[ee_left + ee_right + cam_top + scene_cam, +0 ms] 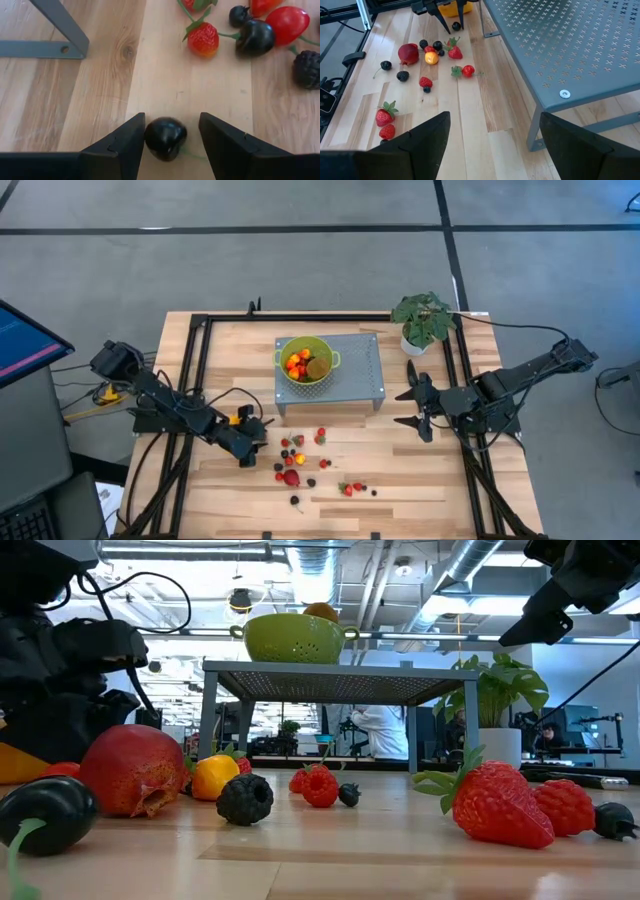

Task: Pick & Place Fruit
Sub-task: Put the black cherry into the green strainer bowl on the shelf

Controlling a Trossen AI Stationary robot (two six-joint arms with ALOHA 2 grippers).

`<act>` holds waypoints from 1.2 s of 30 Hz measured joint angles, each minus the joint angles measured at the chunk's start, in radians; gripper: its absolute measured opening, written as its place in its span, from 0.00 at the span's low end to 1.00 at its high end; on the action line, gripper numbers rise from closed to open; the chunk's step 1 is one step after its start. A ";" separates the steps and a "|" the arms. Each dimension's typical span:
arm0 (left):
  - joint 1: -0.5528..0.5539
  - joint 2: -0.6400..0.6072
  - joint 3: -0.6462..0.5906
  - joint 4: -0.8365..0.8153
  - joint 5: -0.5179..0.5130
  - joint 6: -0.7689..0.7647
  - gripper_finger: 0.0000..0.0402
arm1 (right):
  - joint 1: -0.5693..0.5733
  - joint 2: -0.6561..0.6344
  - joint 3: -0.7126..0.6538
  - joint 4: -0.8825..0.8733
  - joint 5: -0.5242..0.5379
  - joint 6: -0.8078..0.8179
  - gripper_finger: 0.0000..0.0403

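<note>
- Green colander (306, 361) sits on the grey perforated stand (358, 370), up and off to the right of my left claw (251, 448). Inside: orange and red bits plus a brown-green oval; can't tell more from above.
- Left claw, wrist view (171, 131): fingers (122, 147) partly spread, straddling a dark cherry (165, 138). One finger is touching it, the other has a gap, so it's bracketed but not clamped, and it rests on the wood.
- Rest of the loose fruit lies just ahead of that claw: strawberry (203, 39), another dark cherry (255, 37), red cherry tomato (287, 24), blackberry (307, 69).
- Right claw (421, 408) spread wide, holding nothing, hovering by the stand's right side, well apart from the fruit scatter.
- From its wrist cam: red round fruit (408, 53), small orange piece (431, 58), strawberries (385, 116) spread over the boards.
- Surface: pale wood-plank table (400, 480) w/ black frame rails. Potted plant (423, 320) beyond the right claw.
- Low view: room behind w/ ceiling ducts, desks, a person in white (381, 730) far back.
</note>
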 joint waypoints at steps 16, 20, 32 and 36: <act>0.000 0.002 -0.001 0.003 0.014 0.000 0.28 | 0.000 0.000 0.000 0.000 0.000 0.000 0.75; 0.000 0.002 -0.001 0.005 0.010 0.000 0.30 | 0.000 0.000 0.000 0.000 0.000 0.000 0.75; 0.000 0.006 -0.006 0.125 0.012 0.001 0.28 | 0.000 0.000 0.000 0.000 0.000 0.000 0.75; 0.000 0.006 -0.006 0.227 0.004 0.011 0.31 | 0.000 0.000 0.000 0.000 0.000 0.000 0.75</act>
